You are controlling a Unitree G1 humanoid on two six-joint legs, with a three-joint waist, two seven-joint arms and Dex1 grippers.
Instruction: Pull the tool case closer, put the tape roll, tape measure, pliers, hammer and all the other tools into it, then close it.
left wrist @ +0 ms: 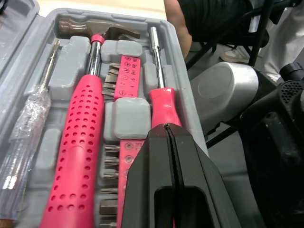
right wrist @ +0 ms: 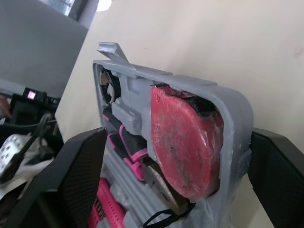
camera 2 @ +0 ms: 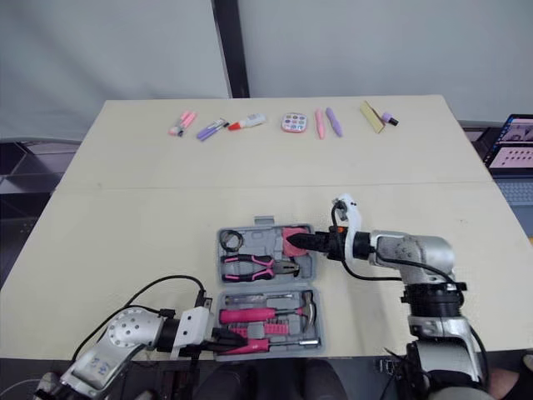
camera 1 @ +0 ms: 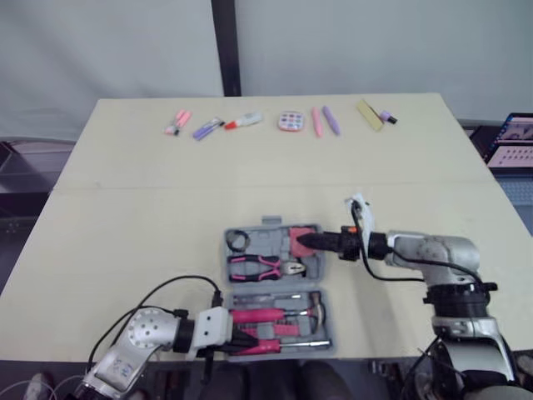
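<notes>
Beige surface (camera 1: 125,208): tool case (camera 1: 275,285) lies open at the near edge. Right gripper (camera 1: 304,242) jaws are spread at the tape measure (right wrist: 185,147); left gripper (left wrist: 167,133) jaws are pressed together over the screwdriver (left wrist: 163,104).

Probably a lab: grey curtain (camera 1: 108,50), plain table (camera 1: 125,167), laptop (camera 1: 511,142).

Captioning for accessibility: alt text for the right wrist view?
Open right tool straddles the end of the grey case, where a red tape measure sits in its pocket; pink pliers lie beside it.
</notes>
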